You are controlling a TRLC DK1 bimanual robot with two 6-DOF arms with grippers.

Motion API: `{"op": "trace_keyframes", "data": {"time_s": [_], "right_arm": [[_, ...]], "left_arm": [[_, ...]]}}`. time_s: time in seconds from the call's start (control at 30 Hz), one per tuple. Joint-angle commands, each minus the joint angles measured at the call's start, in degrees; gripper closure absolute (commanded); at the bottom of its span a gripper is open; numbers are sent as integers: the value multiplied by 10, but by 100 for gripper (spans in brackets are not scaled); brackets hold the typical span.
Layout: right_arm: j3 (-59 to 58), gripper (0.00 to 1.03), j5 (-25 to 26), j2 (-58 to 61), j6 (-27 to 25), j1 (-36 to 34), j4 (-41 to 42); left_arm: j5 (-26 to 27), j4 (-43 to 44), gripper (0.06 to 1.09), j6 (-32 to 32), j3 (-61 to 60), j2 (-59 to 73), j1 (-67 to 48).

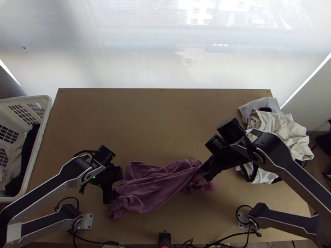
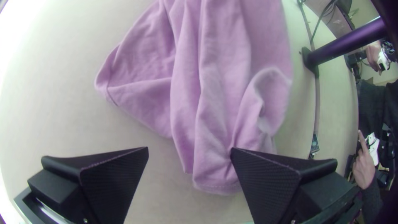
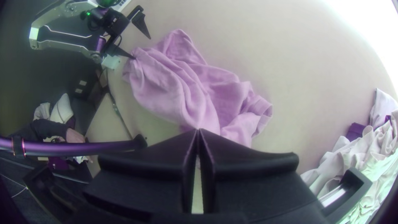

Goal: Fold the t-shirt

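mauve t-shirt (image 1: 153, 190) lies bunched, the right claw (image 1: 205, 170) clamped on it, the left claw (image 1: 108, 198) spread apart.

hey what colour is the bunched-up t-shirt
The t-shirt is plain pinkish purple, best seen in the left wrist view.

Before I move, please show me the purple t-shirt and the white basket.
Purple t-shirt (image 1: 151, 192): top view, middle of its bunched cloth.
White basket (image 1: 46, 109): top view, rim beside the table.
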Motion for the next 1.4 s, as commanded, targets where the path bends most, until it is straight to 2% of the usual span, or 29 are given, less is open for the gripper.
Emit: {"op": "trace_keyframes", "data": {"time_s": [0.0,0.27,0.47,0.57,0.67,0.7,0.87,0.93,1.0,1.07,1.1,1.23,1.37], "right_arm": [[-4,100,0,-1,-1,-1,1],[-8,100,0,-1,-1,-1,3],[-10,100,0,0,0,-1,7],[-10,100,0,0,0,0,8],[-11,100,0,0,0,-1,8],[-11,100,0,0,0,-1,8],[-11,100,0,0,0,0,10],[-12,100,0,0,0,0,10],[-13,100,0,0,0,0,10],[-13,100,0,0,0,-1,10],[-14,100,0,0,0,-1,10],[-10,100,-1,0,0,-1,10],[12,100,0,-1,0,-10,9]], "left_arm": [[6,-5,12,-69,-12,-34,-60],[6,-17,17,-114,-10,-65,-94],[5,-25,17,-122,-9,-85,-103],[6,-30,26,-128,-14,-88,-117],[6,-33,26,-141,-14,-94,-132],[5,-33,29,-146,-14,-95,-132],[5,-28,69,-157,-14,-102,-132],[5,-28,76,-160,-14,-103,-132],[5,-28,92,-169,-14,-103,-132],[4,-28,102,-174,-19,-104,-132],[4,-30,105,-179,-19,-105,-132],[2,-61,105,-175,1,-113,-120],[2,-101,105,-149,79,-118,-36]]}}
